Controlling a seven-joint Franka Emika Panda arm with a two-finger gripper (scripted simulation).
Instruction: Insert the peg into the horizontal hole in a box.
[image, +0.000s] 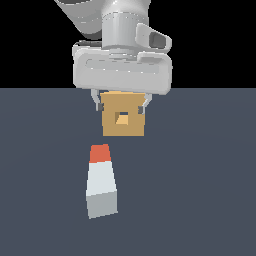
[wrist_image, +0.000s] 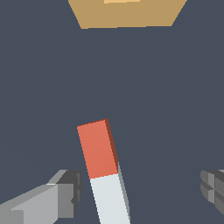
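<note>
Two fingers stand spread wide; my gripper is released, clasping nothing and touching nothing. I note the peg lying on the floor between them, red-orange end pointing toward the box. Its hole sits unfilled, well apart beyond the peg.
</note>
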